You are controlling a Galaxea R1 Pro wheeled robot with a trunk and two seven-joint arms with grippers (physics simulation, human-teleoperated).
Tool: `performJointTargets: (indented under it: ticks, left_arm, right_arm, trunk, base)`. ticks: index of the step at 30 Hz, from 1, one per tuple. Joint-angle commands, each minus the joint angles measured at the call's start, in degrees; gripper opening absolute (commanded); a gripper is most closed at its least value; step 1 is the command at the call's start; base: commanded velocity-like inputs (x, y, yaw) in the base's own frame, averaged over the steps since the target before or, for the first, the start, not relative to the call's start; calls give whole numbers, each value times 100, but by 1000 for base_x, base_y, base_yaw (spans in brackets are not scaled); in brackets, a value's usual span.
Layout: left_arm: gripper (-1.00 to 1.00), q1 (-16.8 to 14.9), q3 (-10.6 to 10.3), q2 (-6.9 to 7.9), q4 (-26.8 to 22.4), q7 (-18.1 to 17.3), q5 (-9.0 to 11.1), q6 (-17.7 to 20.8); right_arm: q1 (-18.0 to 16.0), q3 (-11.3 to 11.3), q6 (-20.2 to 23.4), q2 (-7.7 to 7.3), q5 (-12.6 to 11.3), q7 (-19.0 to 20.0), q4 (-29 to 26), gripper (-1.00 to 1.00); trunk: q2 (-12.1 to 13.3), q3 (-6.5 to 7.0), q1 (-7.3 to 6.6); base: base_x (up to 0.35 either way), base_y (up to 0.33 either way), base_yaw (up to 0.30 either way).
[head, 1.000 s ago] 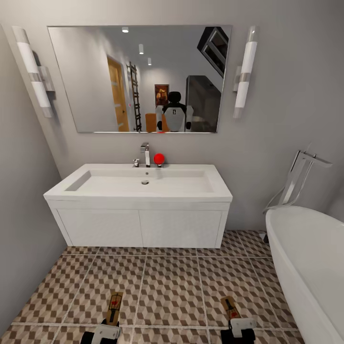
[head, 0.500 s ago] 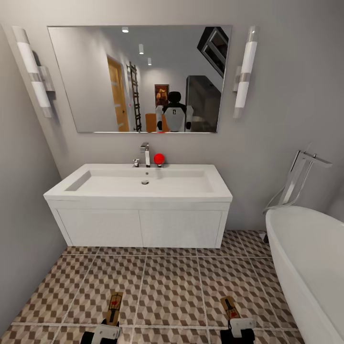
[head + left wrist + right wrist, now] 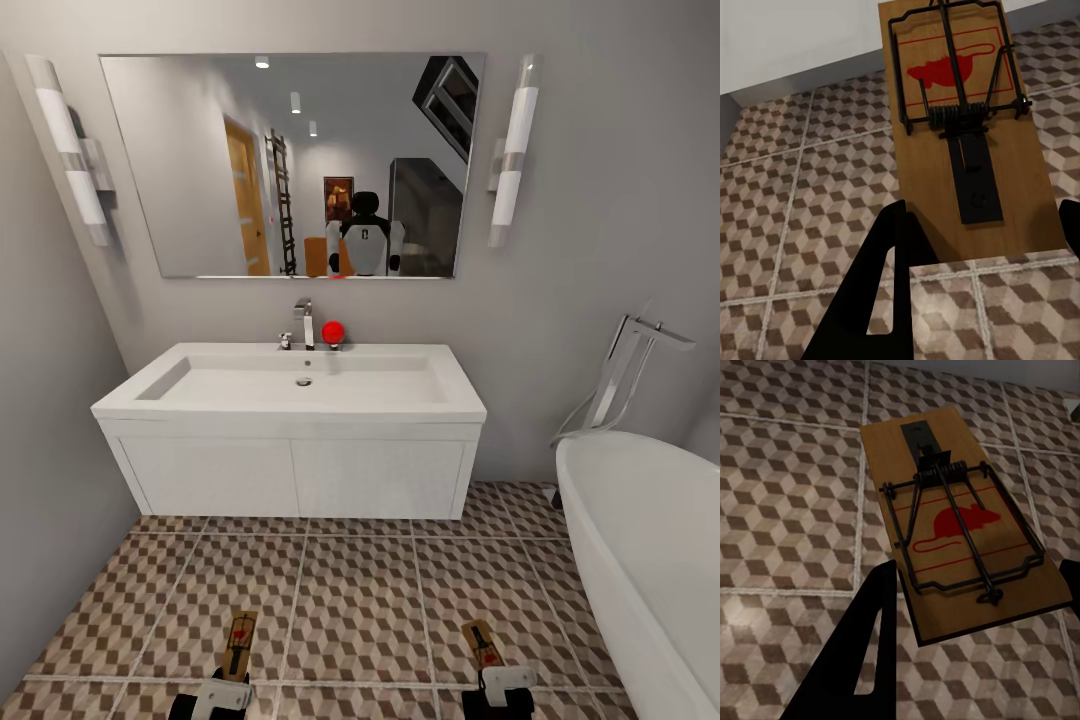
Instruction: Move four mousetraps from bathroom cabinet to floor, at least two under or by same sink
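Wooden mousetraps (image 3: 240, 642) — light, stiff, spring-touchy — sit pinched by their rear board edges in the left gripper (image 3: 222, 693) and right gripper (image 3: 497, 685), over bathroom floor (image 3: 360, 600) before the sink (image 3: 300, 385).

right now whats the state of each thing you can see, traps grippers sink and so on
left gripper: shut on a mousetrap, held above the floor
left mousetrap: gripped at one end, spring bar down
right gripper: shut on a mousetrap
right mousetrap: gripped at one end, spring bar down
bathroom floor: no trap lying on it in view
sink: dry, tap off
sink cupboard doors: shut
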Motion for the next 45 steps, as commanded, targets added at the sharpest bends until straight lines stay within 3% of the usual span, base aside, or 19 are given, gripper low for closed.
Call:
performJointTargets:
  ticks: [1,45]
  left_arm:
    - [-100,-7,-49,-7,22,26,16,-23]
    - [-100,-7,-49,-7,22,26,16,-23]
  right_arm:
    - [-4,14,2,-2,48,-45,4,-100]
    - [-4,17,3,-2,45,-37,4,-100]
  trunk:
    - [-3,-6,0]
    - [-3,-6,0]
  base:
    - [0,0,0]
    - [0,0,0]
